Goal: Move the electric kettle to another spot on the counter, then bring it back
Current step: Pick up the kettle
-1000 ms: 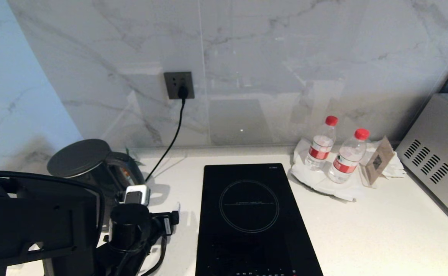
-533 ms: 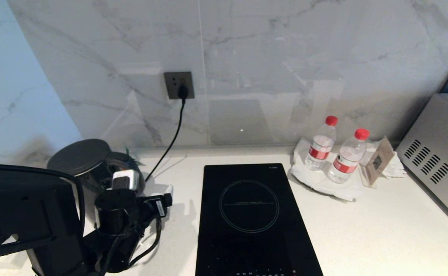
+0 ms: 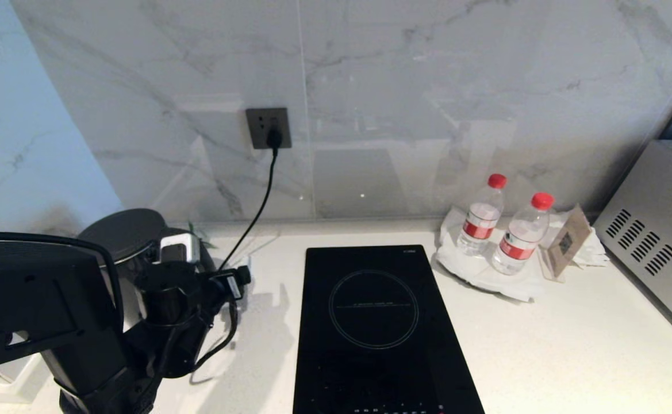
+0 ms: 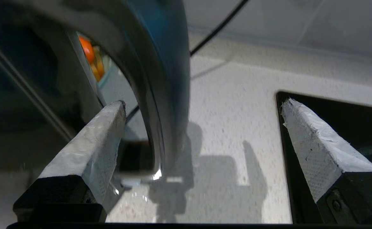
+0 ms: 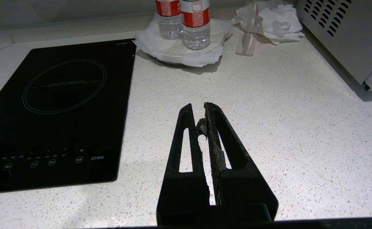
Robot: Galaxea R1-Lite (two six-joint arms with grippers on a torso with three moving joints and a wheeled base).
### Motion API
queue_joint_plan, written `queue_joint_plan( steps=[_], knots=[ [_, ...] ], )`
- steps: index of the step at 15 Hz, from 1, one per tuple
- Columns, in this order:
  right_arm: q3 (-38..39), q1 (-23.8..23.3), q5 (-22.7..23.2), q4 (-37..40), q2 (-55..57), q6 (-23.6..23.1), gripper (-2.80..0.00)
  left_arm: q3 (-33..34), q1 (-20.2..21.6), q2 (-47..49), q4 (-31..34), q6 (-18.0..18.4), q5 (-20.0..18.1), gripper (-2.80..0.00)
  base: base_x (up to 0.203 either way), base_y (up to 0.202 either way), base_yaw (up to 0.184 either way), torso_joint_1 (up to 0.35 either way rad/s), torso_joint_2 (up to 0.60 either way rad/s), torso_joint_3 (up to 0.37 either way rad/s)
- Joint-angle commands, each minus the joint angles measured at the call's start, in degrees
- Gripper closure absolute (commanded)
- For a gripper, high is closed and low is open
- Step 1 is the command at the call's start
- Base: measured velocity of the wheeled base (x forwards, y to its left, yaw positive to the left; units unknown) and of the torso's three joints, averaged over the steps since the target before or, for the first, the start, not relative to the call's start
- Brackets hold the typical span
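The black electric kettle stands at the far left of the white counter, its grey round lid showing above my left arm. In the left wrist view my left gripper is wide open. The kettle's loop handle rises between the two fingers, close to one padded finger and far from the other. Nothing is gripped. My right gripper hangs shut and empty over bare counter to the right of the hob; it is outside the head view.
A black glass hob lies in the middle of the counter. Two water bottles stand on a white plate at the back right, beside a card stand. A steel appliance fills the right edge. A cord runs from the wall socket.
My left arm has moved away from the front edge and leftwards, up to the kettle's handle. Its fingers have stayed open. The kettle and the right arm have not moved.
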Motion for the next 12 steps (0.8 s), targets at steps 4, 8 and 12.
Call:
queue_joint_plan(
  steps=[4,8,12],
  knots=[
    [0.00,0.01,-0.02,0.00,0.09,0.03,0.00,-3.86,0.62,0.31,-0.53,-0.01,0.00,-2.80,0.000,0.000,0.000,0.000,0.00,0.000],
    [0.00,0.01,-0.02,0.00,0.09,0.02,0.00,-6.51,0.92,0.41,0.43,-0.01,-0.10,-2.80,0.000,0.000,0.000,0.000,0.00,0.000],
    [0.00,0.01,-0.02,0.00,0.09,0.03,0.00,-9.88,1.77,0.49,3.26,-0.01,-0.10,-2.80,0.000,0.000,0.000,0.000,0.00,0.000]
  ],
)
